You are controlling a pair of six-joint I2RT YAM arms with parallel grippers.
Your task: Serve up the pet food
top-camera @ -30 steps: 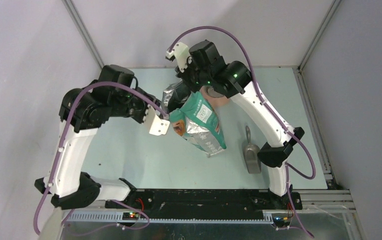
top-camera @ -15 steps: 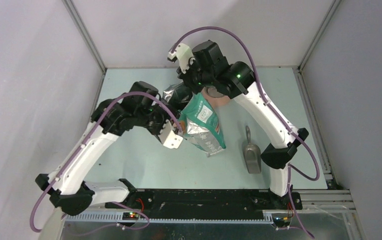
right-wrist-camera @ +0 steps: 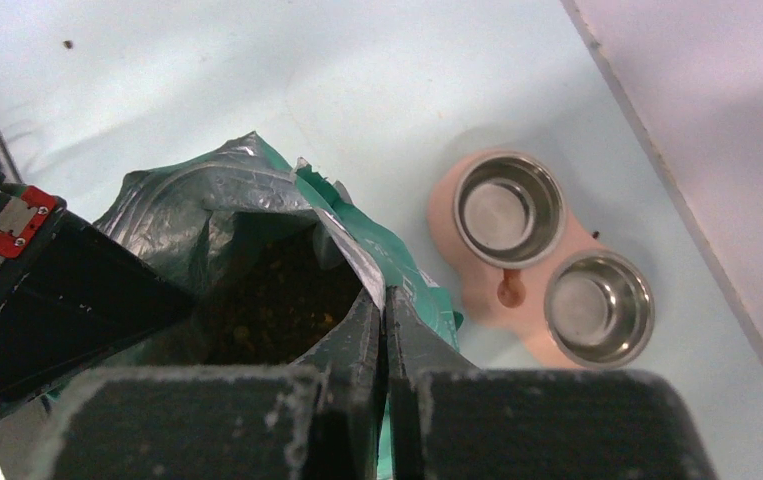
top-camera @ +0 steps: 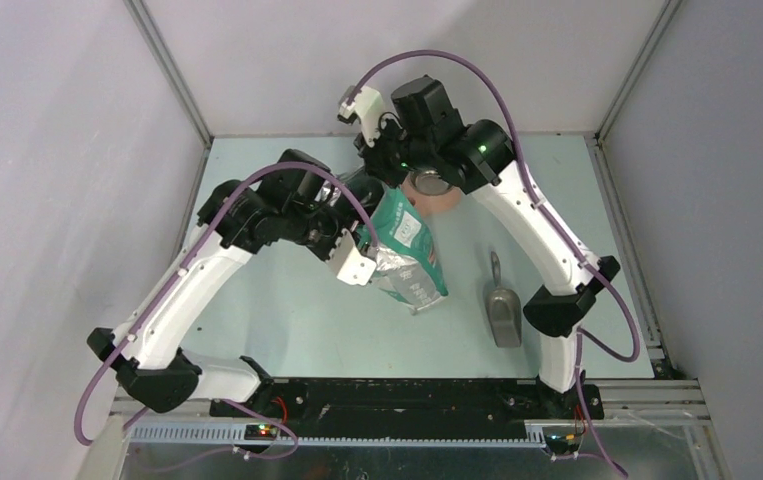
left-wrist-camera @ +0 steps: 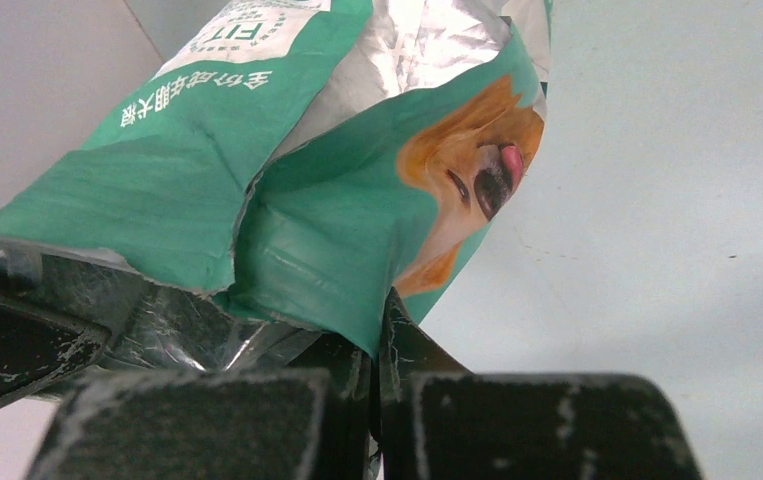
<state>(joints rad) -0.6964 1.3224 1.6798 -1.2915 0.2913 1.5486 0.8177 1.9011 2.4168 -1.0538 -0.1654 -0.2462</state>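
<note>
A teal-green foil bag (top-camera: pixel 412 255) printed with a golden dog (left-wrist-camera: pixel 467 170) hangs above the table between both arms. Its top is open, and the pet food (right-wrist-camera: pixel 277 300) shows inside as dark brown kibble. My right gripper (right-wrist-camera: pixel 385 295) is shut on the bag's silver top rim (right-wrist-camera: pixel 342 245). My left gripper (left-wrist-camera: pixel 382 315) is shut on a green fold at the bag's edge; in the top view it (top-camera: pixel 369 238) sits at the bag's left side. The pink holder (right-wrist-camera: pixel 497 295) with two steel bowls (right-wrist-camera: pixel 509 208) lies on the table beyond the bag, both bowls bare.
A grey metal scoop (top-camera: pixel 502 305) lies on the table right of the bag. The pink bowl holder (top-camera: pixel 445 200) sits partly under the right wrist. Grey walls close in the table at the back and both sides.
The left arm swung right and forward to the bag. Its gripper shut on the bag's edge. The right gripper kept its hold on the rim.
</note>
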